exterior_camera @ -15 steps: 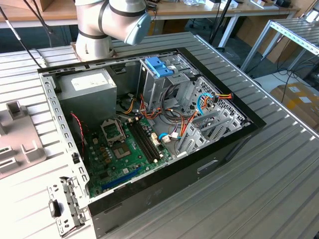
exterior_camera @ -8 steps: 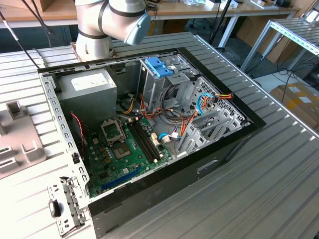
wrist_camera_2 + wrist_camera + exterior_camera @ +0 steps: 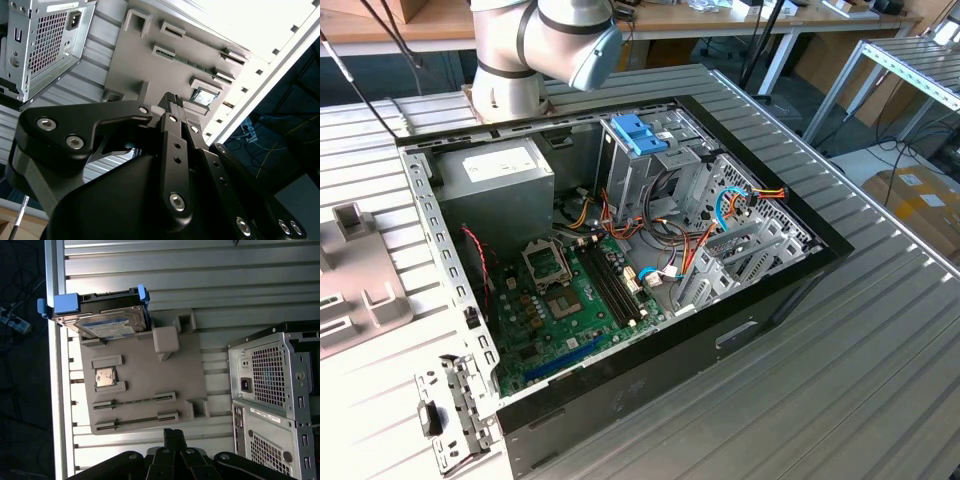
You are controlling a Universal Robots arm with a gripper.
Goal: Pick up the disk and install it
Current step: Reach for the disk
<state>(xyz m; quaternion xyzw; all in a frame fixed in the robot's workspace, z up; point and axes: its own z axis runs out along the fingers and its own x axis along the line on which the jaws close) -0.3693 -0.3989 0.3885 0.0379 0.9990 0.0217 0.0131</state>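
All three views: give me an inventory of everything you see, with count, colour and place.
disk: one, silvery-grey with a light-blue rail, at one end of the fixture plate
fixture plate: one, grey, on the table beside the computer case
chip: one, silvery, in a fixture plate pocket
computer case: one, black, open, mid-table
motherboard: one, green, inside the case
power supply: one, grey, case corner near the arm
blue bracket: one, atop the drive cage
table: one, silver, slatted
arm: one, grey-white, behind the case
gripper: one, black, shut, empty, apart from the disk
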